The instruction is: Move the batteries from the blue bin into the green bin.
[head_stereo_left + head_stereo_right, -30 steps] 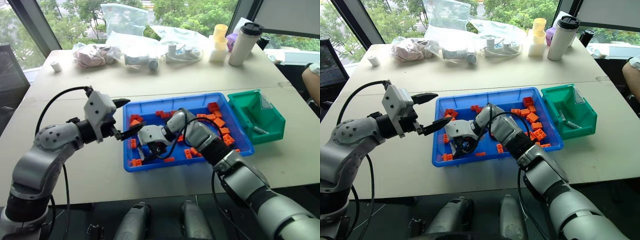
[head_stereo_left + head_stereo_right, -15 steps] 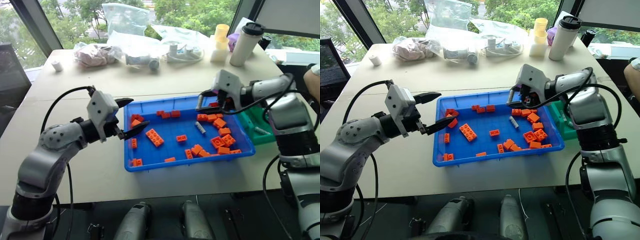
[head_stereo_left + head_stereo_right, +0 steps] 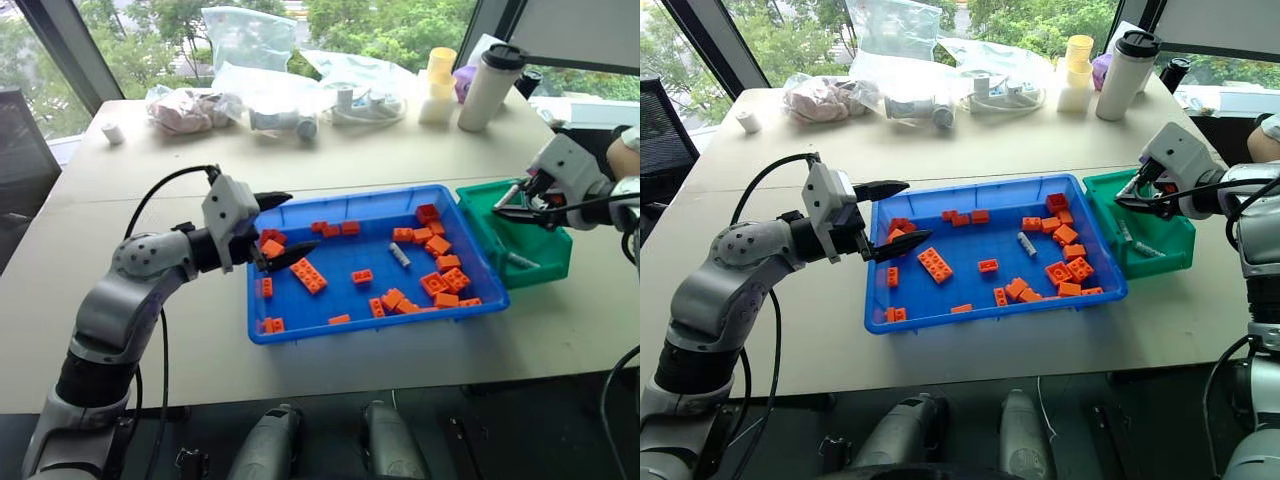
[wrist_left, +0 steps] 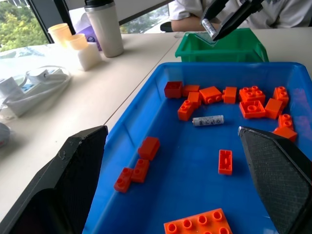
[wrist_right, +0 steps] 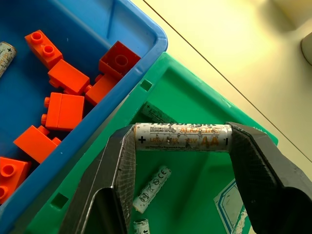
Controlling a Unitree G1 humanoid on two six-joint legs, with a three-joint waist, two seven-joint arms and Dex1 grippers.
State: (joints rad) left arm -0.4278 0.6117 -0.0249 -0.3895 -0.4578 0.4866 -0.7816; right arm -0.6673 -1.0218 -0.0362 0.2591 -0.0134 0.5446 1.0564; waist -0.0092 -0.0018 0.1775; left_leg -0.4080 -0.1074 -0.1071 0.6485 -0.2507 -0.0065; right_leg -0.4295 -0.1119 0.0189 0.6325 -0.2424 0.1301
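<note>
**A battery is hanging over the green bin, pinched by its two ends**

The right gripper [image 5: 181, 146] is holding one battery [image 5: 183, 137] lengthwise, one finger pressing on each flat end cap. It is hovering above the green bin [image 3: 540, 262], which is standing just beside the right end of the blue bin [image 3: 300, 334]. Inside the green bin some batteries are already lying on the floor [image 5: 152, 188]. One more battery [image 3: 400, 255] is lying in the blue bin among the orange bricks [image 3: 308, 275], near its right half, with some free floor around it.

The left gripper [image 3: 278, 232] is waiting with its fingers spread wide and empty, over the left end of the blue bin.

About handling, in my judgement: the battery is a small, stiff metal cylinder, rather heavy for its size, with a smooth printed skin. It is not fragile, so a short fall into the bin should do no harm. It is probably slippery and it would roll easily. The grip on the two ends looks less safe, because the caps are small and the battery can pivot or pop out. For the battery remaining in the blue bin, taking it across the middle of the body seems the better hold.
</note>
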